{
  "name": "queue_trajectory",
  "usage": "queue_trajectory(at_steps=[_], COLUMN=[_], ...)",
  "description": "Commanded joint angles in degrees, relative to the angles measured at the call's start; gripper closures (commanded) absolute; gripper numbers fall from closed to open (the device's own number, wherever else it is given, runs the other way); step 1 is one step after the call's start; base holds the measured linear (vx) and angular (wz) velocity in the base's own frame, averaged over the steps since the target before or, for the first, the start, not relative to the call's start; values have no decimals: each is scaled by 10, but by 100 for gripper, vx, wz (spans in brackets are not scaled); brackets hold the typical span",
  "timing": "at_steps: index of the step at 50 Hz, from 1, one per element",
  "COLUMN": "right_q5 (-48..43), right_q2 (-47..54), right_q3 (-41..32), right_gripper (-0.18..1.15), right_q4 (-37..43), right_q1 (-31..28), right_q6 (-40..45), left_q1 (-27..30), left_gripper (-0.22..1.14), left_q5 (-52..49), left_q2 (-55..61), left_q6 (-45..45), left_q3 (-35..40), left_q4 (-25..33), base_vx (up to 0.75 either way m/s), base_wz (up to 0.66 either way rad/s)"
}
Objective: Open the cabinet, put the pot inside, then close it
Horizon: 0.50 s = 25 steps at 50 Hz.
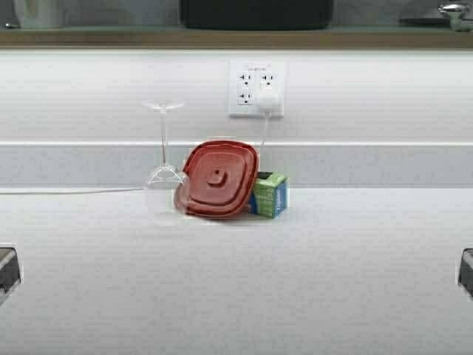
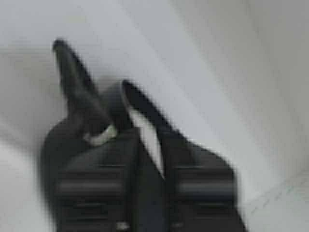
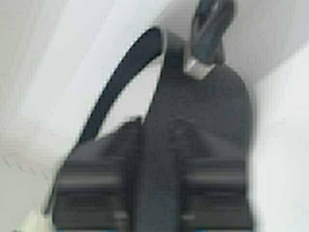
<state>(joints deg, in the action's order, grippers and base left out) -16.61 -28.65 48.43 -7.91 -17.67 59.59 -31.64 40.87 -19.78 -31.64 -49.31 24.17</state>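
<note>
The pot shows in the wrist views, blurred and very close. In the left wrist view its black rim (image 2: 137,101) curves over a pale inside, beside a black side handle (image 2: 72,82) on a silver mount. My left gripper (image 2: 145,159) is closing on the pot at that side. In the right wrist view the pot rim (image 3: 125,67) and the other handle (image 3: 212,24) rise from my right gripper (image 3: 161,130), also closing on it. The pot is partly in the high view, at the top centre. The cabinet is partly in view.
On the white counter (image 1: 236,281) by the back wall stand an upturned wine glass (image 1: 164,185), a red lid (image 1: 218,180) leaning upright and a green box (image 1: 270,194). A wall outlet (image 1: 256,89) has a plug in it. A wood-edged ledge (image 1: 236,38) crosses the top. Arm parts (image 1: 6,270) show at both side edges.
</note>
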Motion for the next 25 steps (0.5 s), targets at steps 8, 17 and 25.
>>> queue_trajectory(at_steps=[8, 17, 25], right_q5=[64, 74, 74], right_q2=[-47, -32, -4], right_q3=[-4, -6, -4], right_gripper=[83, 90, 90], right_q4=[-3, -13, -8], right_q1=[-16, -16, -16], right_q6=[-161, -289, -378], left_q1=[-6, -2, 2], left_gripper=[84, 87, 87], left_q5=[-63, -119, -147], left_q2=[-37, -24, 0], left_q6=[165, 317, 426], left_q3=[11, 25, 47], left_q4=[5, 10, 22], base_vx=[-12, -19, -23], base_wz=[-3, -3, 7])
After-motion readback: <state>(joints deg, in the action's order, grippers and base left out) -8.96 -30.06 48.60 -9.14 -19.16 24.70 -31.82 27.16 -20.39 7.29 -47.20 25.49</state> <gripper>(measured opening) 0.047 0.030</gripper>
